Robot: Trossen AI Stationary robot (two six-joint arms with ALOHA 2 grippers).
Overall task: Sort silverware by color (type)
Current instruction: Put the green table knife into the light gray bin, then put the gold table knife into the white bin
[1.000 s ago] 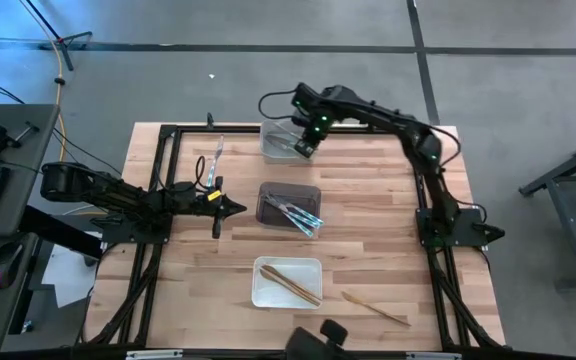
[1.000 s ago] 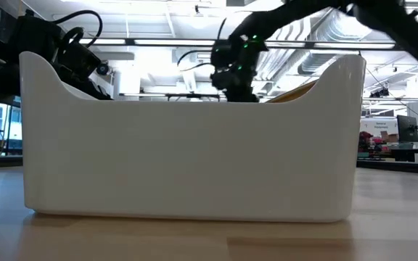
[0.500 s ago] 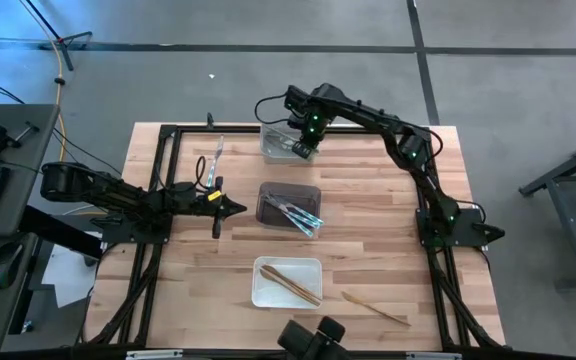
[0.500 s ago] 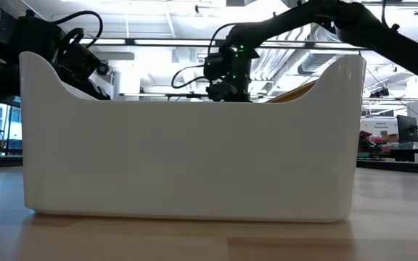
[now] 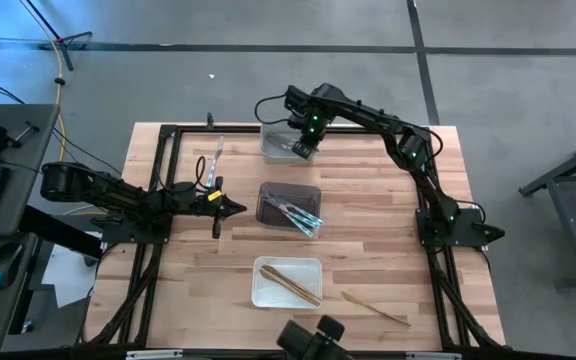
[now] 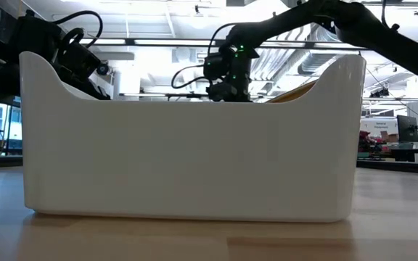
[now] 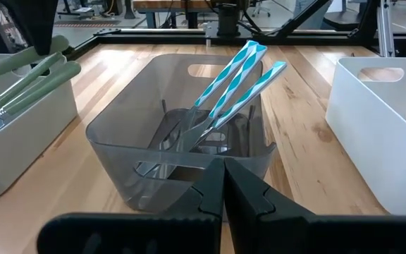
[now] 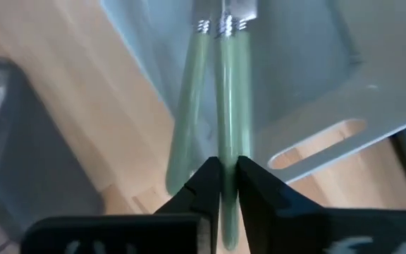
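Observation:
My right gripper [image 5: 304, 146] [image 8: 223, 176] hangs fingers down over the pale bin [image 5: 276, 140] at the table's far side, shut on an olive green utensil [image 8: 228, 99]. A second green utensil [image 8: 189, 106] lies beside it in that bin. The dark bin [image 5: 289, 204] at mid-table holds blue-striped utensils [image 7: 235, 77]. Tan wooden utensils [image 5: 290, 283] lie in the white bin [image 5: 264, 290] at the near side. My left gripper [image 5: 232, 208] [image 7: 224, 180] is shut on nothing, just left of the dark bin. My right gripper pinches the green utensil's handle [image 8: 228, 152] between its two fingers, coming from above and pointing down. The handle runs on past the fingers into the pale bin, its metal end [image 8: 225, 25] farthest from them. Whether that end rests on the bin's floor I cannot tell.
One wooden utensil [image 5: 374, 306] lies loose on the table at the near right. A pale utensil [image 5: 218, 153] lies at the far left, beside the black frame rail [image 5: 168, 160]. In the low view the white bin's wall [image 6: 187, 152] blocks most of the table.
My right gripper has sunk toward the pale far bin with the green utensil, tipping a little as it went, and is still moving slowly. My left arm has kept still.

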